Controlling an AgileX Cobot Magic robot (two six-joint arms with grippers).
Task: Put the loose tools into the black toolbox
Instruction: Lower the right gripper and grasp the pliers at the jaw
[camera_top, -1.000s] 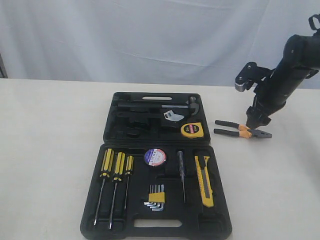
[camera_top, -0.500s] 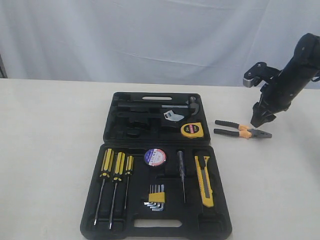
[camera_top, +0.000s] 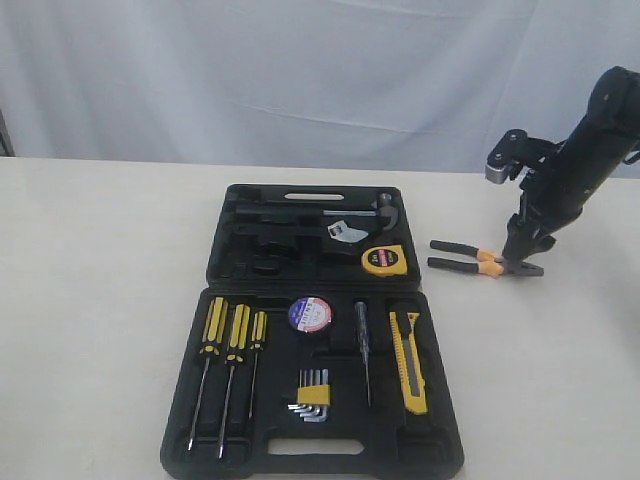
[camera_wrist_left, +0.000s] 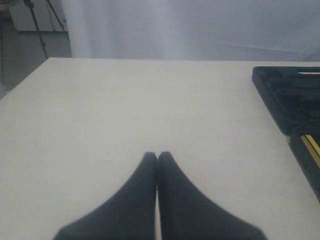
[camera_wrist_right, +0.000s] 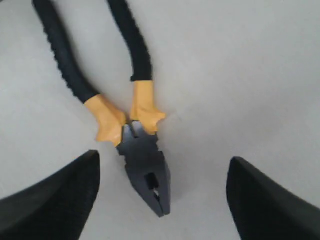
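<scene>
The black-and-orange-handled pliers (camera_top: 484, 259) lie on the table to the right of the open black toolbox (camera_top: 250, 272). My right gripper (camera_top: 524, 252) hovers right over the pliers' head, open, its two fingers straddling the dark nose of the pliers (camera_wrist_right: 147, 172) without touching it. The yellow tape measure (camera_top: 385, 260), the yellow-and-black utility knife (camera_top: 407, 346) and the black tape roll (camera_top: 309, 314) with its blue-white label rest in the toolbox. My left gripper (camera_wrist_left: 157, 156) is shut on nothing above bare table, out of the exterior view.
Three yellow-black screwdrivers (camera_top: 231, 340), a hex key set (camera_top: 312, 394), a thin tester screwdriver (camera_top: 363, 340) and a hammer (camera_top: 330, 213) sit in the toolbox. In the left wrist view the toolbox's edge (camera_wrist_left: 280, 100) shows at one side.
My right arm has barely moved, keeping the open gripper at the pliers' head. The pliers and the toolbox contents have not moved.
</scene>
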